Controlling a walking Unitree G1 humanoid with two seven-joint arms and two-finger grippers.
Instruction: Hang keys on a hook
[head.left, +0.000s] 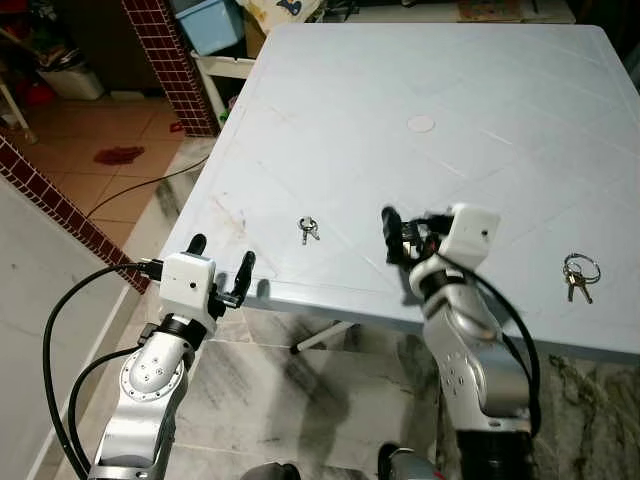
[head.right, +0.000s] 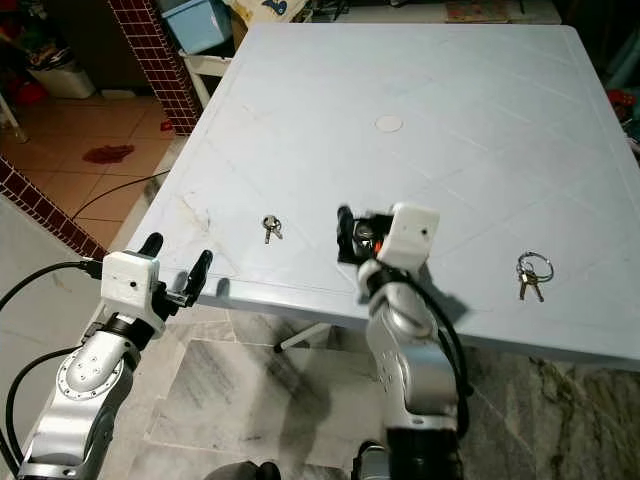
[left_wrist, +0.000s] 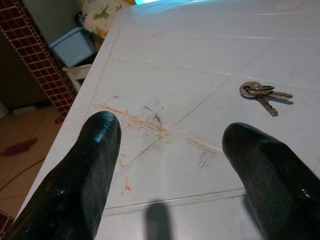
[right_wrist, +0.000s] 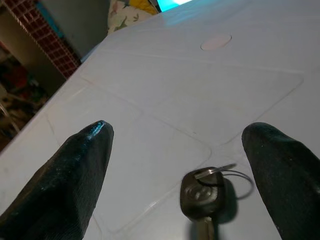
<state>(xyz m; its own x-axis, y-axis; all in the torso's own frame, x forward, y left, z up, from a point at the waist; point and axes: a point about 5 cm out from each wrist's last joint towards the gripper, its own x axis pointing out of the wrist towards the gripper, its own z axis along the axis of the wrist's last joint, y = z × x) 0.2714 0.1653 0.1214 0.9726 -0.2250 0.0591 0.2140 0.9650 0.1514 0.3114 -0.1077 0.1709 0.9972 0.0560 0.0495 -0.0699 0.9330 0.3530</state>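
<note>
Right gripper, fingers spread, poised over black-headed car key on desk, apparently lining up a grasp; left gripper, likewise spread, at desk edge facing small keys.

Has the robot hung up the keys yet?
Not yet. Nothing is hung: the small keys and the ringed keys lie on the table. Right now the right gripper hovers open over a black key; the left gripper is open at the table's edge. Grabbing, carrying and hanging are left.
</note>
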